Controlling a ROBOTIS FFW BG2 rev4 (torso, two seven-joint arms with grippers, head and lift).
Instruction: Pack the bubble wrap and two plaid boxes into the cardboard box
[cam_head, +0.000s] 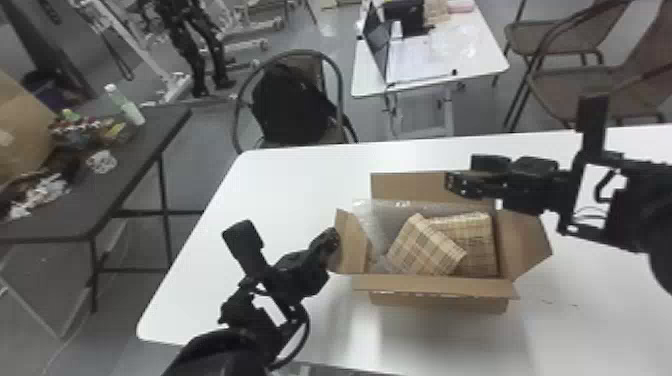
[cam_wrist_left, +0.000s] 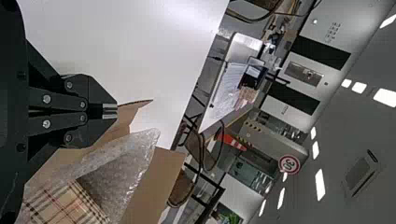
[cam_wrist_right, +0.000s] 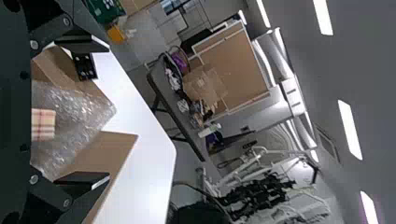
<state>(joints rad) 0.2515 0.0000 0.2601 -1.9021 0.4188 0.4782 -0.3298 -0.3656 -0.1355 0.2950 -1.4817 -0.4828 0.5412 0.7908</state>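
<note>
White desk (cam_head: 280, 190) spreads beneath the open box (cam_head: 440, 304), where the head view gives me both plaid boxes (cam_head: 425, 247), one tilted against the other, with bubble wrap (cam_head: 377, 220) around them. My left gripper (cam_head: 330, 240) is at the left flap (cam_head: 350, 245), jaws closed in the left wrist view, which adds a round sign (cam_wrist_left: 289, 164). My right gripper (cam_head: 457, 180) is by the back flap (cam_head: 407, 187), jaws spread wide in the right wrist view, ceiling lights (cam_wrist_right: 349, 128) beyond.
</note>
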